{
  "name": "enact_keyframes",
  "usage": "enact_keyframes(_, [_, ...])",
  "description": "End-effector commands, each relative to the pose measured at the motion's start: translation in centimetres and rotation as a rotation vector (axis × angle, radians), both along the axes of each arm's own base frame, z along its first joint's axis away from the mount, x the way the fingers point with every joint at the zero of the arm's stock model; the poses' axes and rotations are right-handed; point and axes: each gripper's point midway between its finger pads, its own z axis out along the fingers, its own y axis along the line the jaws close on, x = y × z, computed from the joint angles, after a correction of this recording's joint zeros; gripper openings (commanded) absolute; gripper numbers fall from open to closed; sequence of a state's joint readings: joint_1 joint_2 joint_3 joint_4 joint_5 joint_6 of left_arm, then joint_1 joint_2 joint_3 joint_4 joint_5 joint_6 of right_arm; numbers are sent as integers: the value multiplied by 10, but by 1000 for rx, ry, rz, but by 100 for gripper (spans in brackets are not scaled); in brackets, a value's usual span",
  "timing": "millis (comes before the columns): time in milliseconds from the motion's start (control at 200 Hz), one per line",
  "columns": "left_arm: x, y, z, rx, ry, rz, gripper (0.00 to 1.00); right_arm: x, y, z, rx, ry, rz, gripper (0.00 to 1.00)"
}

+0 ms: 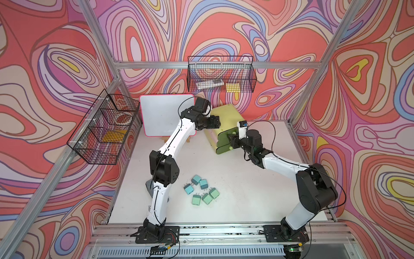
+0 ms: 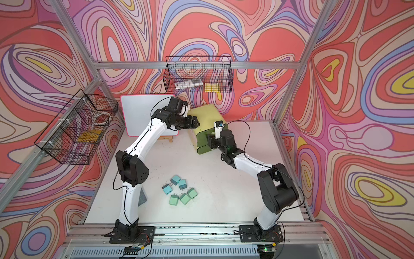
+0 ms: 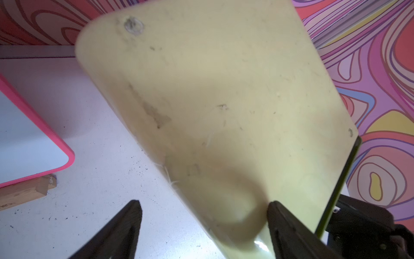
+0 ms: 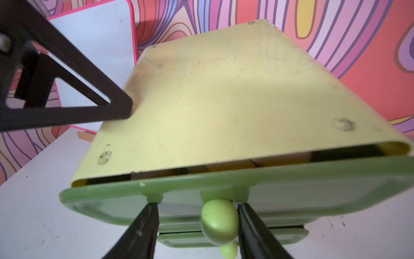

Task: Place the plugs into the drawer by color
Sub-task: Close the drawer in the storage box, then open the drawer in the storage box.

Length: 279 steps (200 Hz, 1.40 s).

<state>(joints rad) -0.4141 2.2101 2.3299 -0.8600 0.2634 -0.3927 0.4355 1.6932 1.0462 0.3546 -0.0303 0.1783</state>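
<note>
Tabletop white, speckled, walls swirling pink, drawer perhaps ajar

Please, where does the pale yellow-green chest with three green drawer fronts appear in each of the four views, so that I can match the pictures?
Top view: the pale yellow-green chest stands just above the picture's centre, near the back wall.
Top view: about the same place.
Left wrist: its pale panel fills most of the picture.
Right wrist: its pale top and green front fill the middle.
Shared landmark: the pink-framed whiteboard beside it.
</note>
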Motion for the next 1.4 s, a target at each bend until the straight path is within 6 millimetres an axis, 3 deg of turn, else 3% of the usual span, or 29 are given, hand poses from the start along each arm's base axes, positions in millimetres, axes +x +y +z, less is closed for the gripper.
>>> enact_keyframes(0, [-15, -2, 8, 4, 9, -19, 87, 9, 11, 17, 73, -58, 1, 58])
enact_keyframes(240, [-19, -1, 14, 0, 5, -18, 87, 8, 11, 5, 111, -34, -9, 58])
enact_keyframes(461, [1, 18, 42, -32, -84, 69, 89, -28, 2, 1, 263, 27, 11, 56])
enact_keyframes(681, [19, 14, 39, -84, -79, 76, 90, -45, -6, -11, 476, 142, 49, 54])
enact_keyframes(1026, [27, 15, 20, -65, -49, 85, 90, -27, -28, -29, 744, 238, 83, 52])
enact_keyframes(1117, [28, 16, 15, -65, -42, 89, 90, -18, -27, -45, 808, 284, 110, 49])
enact_keyframes(1392, [31, 18, 4, -63, -13, 96, 90, -5, -25, -65, 872, 319, 122, 45])
